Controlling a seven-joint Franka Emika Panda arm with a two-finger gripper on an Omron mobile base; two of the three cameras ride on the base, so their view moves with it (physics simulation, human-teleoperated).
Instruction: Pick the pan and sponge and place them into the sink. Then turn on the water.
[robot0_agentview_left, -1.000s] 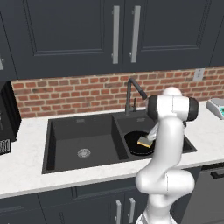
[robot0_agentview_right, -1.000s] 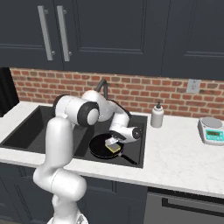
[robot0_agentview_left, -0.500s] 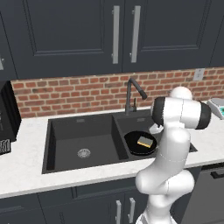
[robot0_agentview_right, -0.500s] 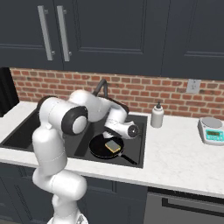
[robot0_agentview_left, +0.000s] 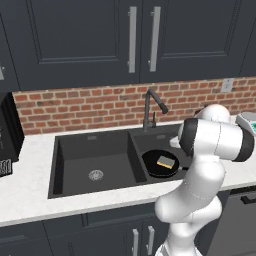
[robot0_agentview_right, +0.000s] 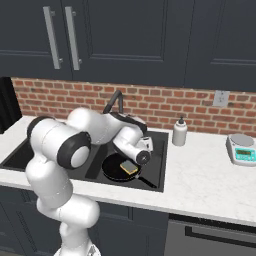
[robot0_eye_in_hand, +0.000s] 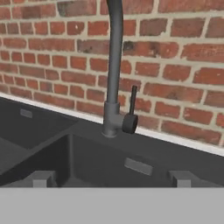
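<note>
The black pan (robot0_agentview_left: 159, 164) (robot0_agentview_right: 119, 168) lies in the right basin of the dark sink (robot0_agentview_left: 75, 150) (robot0_agentview_right: 158, 165), its handle pointing toward the front rim. The sponge (robot0_agentview_left: 165, 161) (robot0_agentview_right: 129, 167), yellow with a grey-green face, rests inside the pan. My gripper (robot0_eye_in_hand: 111, 179) is open with nothing between its fingertips (robot0_eye_in_hand: 41, 178). It hovers low over the right basin, facing the brick wall. Straight ahead stands the dark gooseneck faucet (robot0_eye_in_hand: 114, 65) (robot0_agentview_left: 150, 107) with its small lever (robot0_eye_in_hand: 132, 109) on the right of its base. The water is not in view.
A white soap bottle (robot0_agentview_right: 179, 132) stands on the counter right of the sink, and a kitchen scale (robot0_agentview_right: 243, 149) (robot0_agentview_left: 247, 120) further right. A dark appliance (robot0_agentview_left: 7, 135) sits at the far left. Wall cabinets hang above the brick backsplash.
My hand has lifted away from the sponge in the pan and swung back toward the faucet. Pan and sponge have stayed where they were. The jaws remain open.
</note>
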